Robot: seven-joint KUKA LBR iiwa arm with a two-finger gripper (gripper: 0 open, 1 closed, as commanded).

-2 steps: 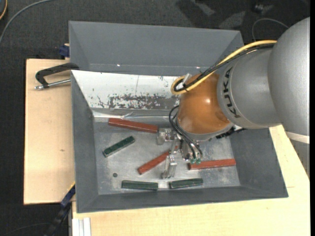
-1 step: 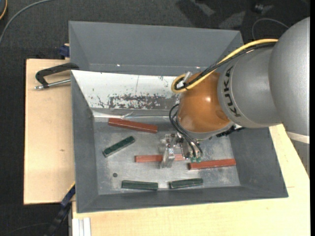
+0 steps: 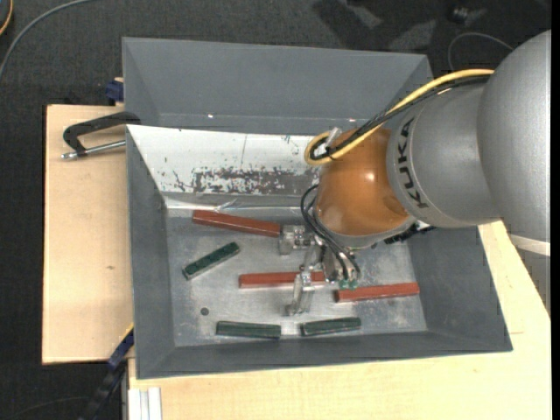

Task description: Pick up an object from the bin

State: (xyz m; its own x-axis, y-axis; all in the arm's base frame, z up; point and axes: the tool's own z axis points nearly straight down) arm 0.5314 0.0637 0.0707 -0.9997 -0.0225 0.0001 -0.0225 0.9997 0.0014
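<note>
the gripper (image 3: 301,297) is hanging low in the middle of the bin (image 3: 147,252), at the right-hand end of the middle red bar (image 3: 267,279). that bar's long axis is running left to right across the frame, stretching away to the gripper's left. it is possibly touching the bar's end, but i cannot tell whether it is open or closed, or gripping anything. 1 more red bar (image 3: 378,293) is lying just to its right, and a dark green bar (image 3: 331,325) just below.
</note>
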